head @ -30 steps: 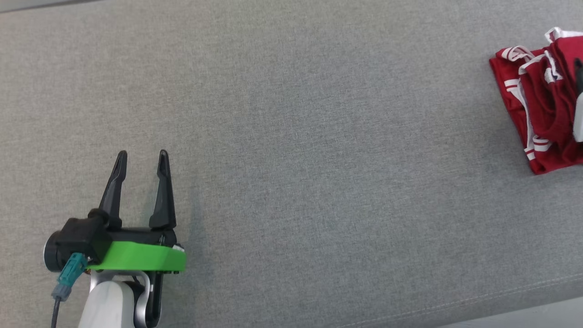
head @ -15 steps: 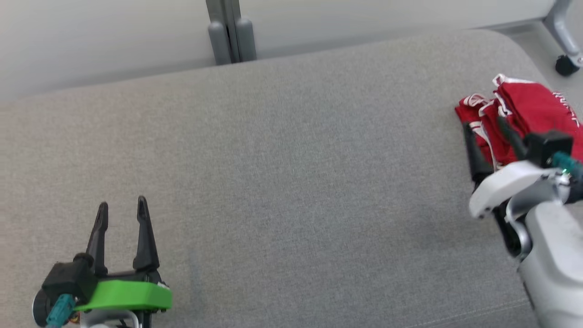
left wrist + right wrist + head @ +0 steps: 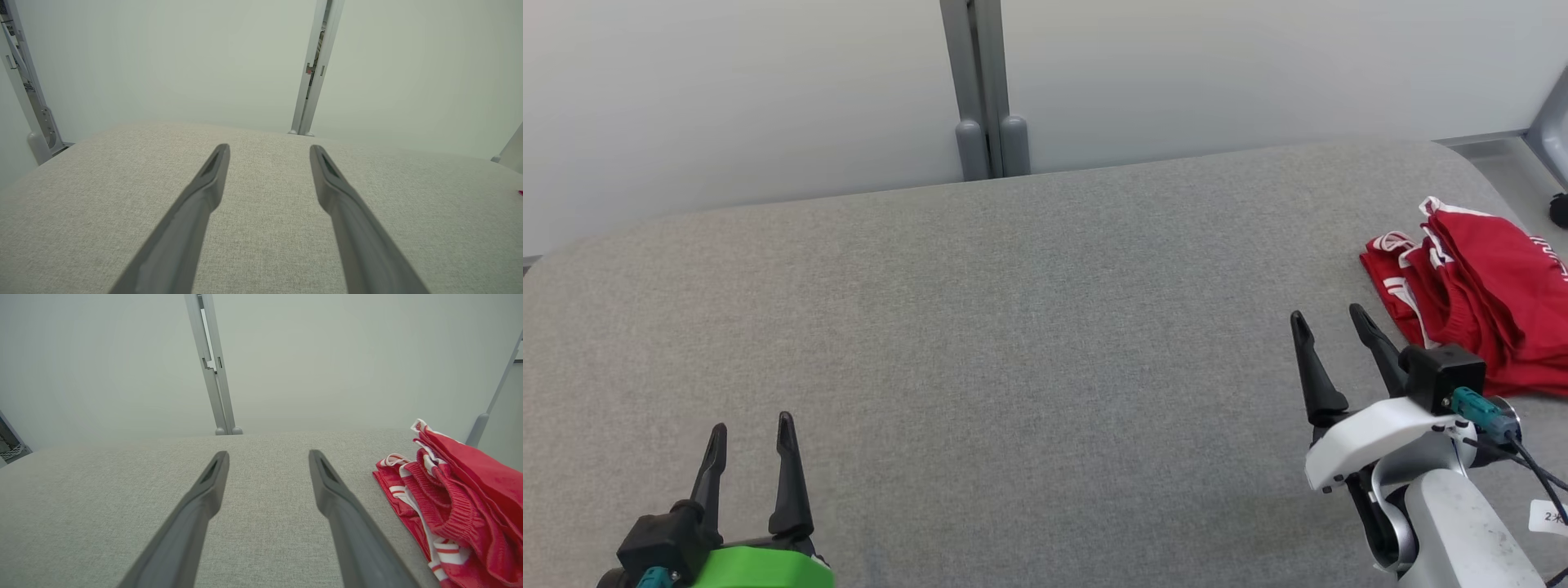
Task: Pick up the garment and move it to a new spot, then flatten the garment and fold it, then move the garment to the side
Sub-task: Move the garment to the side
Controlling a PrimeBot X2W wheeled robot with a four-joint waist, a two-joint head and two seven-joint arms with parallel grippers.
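The garment (image 3: 1474, 298) is a red piece with white trim, folded into a small pile at the far right of the grey cushioned surface (image 3: 1029, 327). It shows again at the right of the right wrist view as the garment (image 3: 461, 506). My right gripper (image 3: 1327, 327) is open just left of it, not touching, fingers empty; seen from its own wrist, the right gripper (image 3: 267, 457) stands over bare fabric. My left gripper (image 3: 752, 429) is open at the lower left, far from the garment, and the left gripper (image 3: 269, 150) holds nothing.
A pale wall with a grey vertical post (image 3: 984, 90) stands behind the cushion's far edge. Metal frame legs (image 3: 24, 90) show at the left, and a grey leg (image 3: 1553, 122) at the far right. The cushion's right end rounds off just past the garment.
The head camera has tilted up, bringing the wall and the cushion's far edge into view. My right gripper has drawn back off the garment and now stands left of it.
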